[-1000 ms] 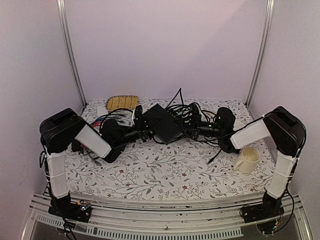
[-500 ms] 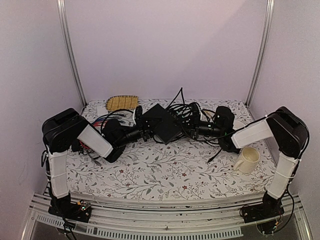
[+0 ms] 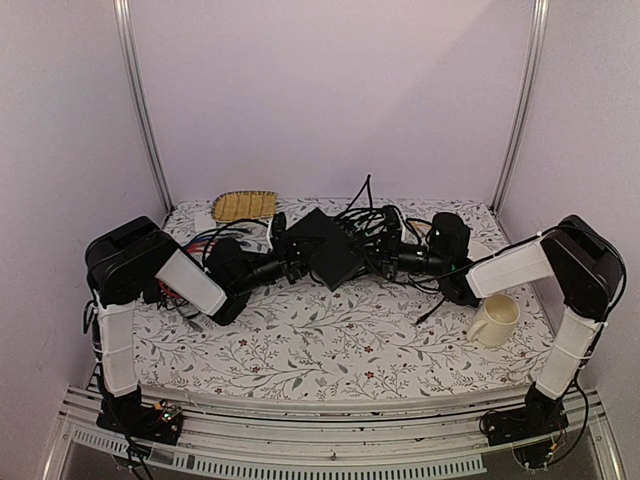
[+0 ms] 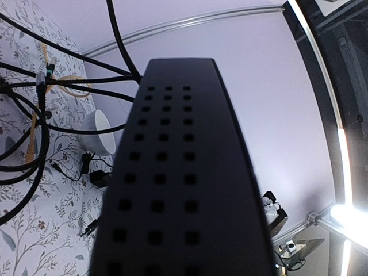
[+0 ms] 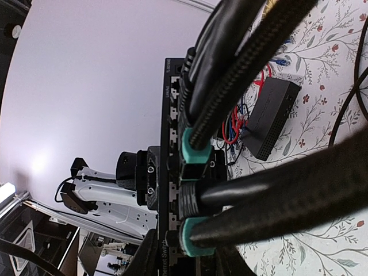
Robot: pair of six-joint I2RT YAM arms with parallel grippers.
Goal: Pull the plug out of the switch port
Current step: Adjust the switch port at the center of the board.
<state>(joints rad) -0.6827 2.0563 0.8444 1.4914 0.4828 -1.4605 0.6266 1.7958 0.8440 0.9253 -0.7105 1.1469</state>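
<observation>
Switch (image 3: 325, 247): black box, mid-table toward the far side. Teal-booted plugs (image 5: 195, 152) are seated in its ports. Left gripper (image 3: 288, 264) is placed at its left edge, right gripper (image 3: 388, 252) at its right; finger positions cannot be told.

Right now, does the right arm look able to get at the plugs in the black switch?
Probably yes. The right gripper sits at the socket edge of the switch, and its wrist view shows the teal-collared plugs right in front. Loose cables crowd that side, but nothing solid blocks the way.
</observation>
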